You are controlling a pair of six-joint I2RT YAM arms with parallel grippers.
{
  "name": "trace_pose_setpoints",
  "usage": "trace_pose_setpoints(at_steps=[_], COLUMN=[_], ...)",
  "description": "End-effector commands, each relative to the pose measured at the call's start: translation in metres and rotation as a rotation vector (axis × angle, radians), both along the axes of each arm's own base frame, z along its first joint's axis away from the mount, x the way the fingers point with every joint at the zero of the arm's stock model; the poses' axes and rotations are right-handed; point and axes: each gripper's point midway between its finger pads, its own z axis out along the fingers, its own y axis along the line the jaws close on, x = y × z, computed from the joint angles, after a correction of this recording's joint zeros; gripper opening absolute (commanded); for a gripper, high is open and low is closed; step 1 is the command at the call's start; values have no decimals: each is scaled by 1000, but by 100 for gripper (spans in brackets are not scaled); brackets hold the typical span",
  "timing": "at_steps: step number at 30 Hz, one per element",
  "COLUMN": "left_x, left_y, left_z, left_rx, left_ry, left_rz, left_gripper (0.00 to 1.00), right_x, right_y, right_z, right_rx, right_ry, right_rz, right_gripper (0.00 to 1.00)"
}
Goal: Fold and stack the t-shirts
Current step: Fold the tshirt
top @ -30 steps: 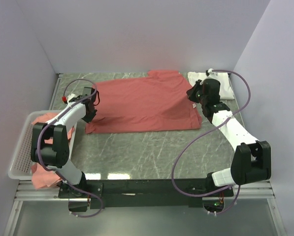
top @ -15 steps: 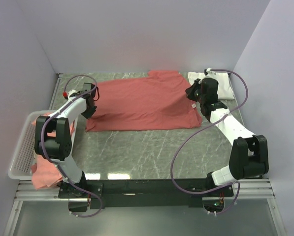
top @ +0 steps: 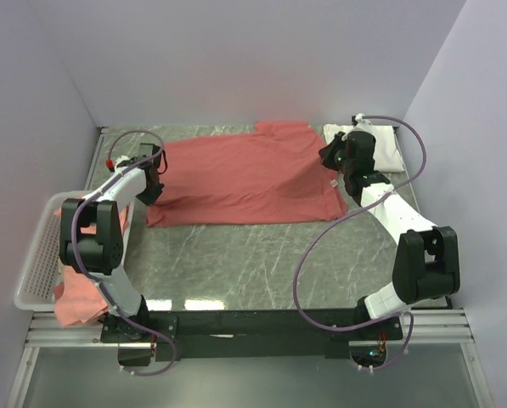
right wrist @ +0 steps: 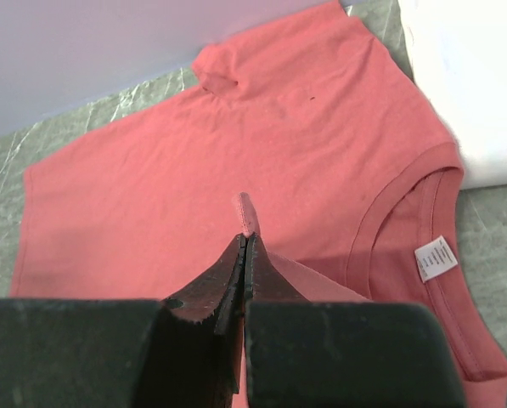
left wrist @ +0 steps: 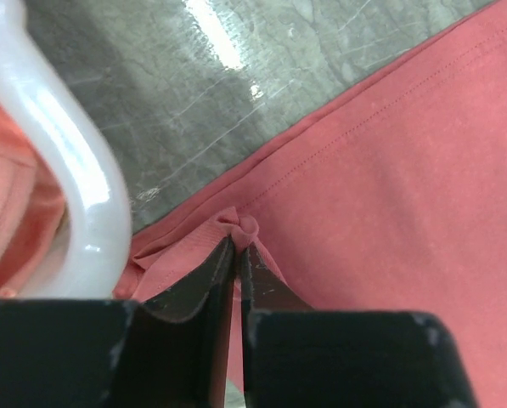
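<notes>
A pucker of the coral t-shirt (top: 245,178) is pinched by the left gripper (left wrist: 236,245), its jaws almost together. Another fold is clamped by the fully closed right gripper (right wrist: 246,240). The shirt is spread on the table (top: 253,255), with a white t-shirt (top: 391,151) just beside its far right corner.

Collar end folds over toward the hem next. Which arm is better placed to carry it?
Right. The right gripper is shut on the salmon t-shirt beside the collar; the left gripper pinches the opposite hem edge, near the basket.
</notes>
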Motion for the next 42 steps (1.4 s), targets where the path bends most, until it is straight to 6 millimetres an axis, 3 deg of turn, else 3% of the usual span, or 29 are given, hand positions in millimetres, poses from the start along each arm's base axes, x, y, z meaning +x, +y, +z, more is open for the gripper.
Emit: trace_pose_setpoints(at_steps=[1, 25, 28, 30, 32, 33, 35, 36, 38, 41, 42], left_x=[18, 27, 28, 32, 35, 36, 36, 35, 33, 19, 9], left_y=[1, 3, 4, 3, 7, 8, 17, 20, 20, 15, 13], left_z=[10, 8, 8, 11, 17, 20, 31, 35, 47, 51, 43], left_rx=[1, -2, -3, -7, -5, -9, -18, -23, -15, -24, -22], left_ry=[-44, -38, -40, -54, -65, -74, -101, -110, -139, -152, -130], left_rz=[-16, -14, -15, -24, -21, -20, -7, -4, -14, -19, -16], left_gripper=[13, 15, 17, 24, 38, 44, 62, 65, 74, 76, 76], right_x=[18, 29, 32, 34, 38, 44, 44, 48, 42, 31, 25], right_y=[-3, -10, -10, -9, -9, -8, -9, -9, -10, -14, -14], right_z=[33, 28, 23, 15, 12, 13, 5, 9, 3, 1, 6], right_rx=[-1, 4, 4, 1, -4, -3, -7, -10, -9, 9, 18], right_ry=[-103, -107, -95, -72, -41, -33, 22, 26, 81, 135, 136], right_rz=[-5, -2, -1, 7, 10, 14, 19, 17, 6, -26, -30], right_gripper=[0, 0, 0, 1, 10, 29, 51, 66, 78, 81, 81])
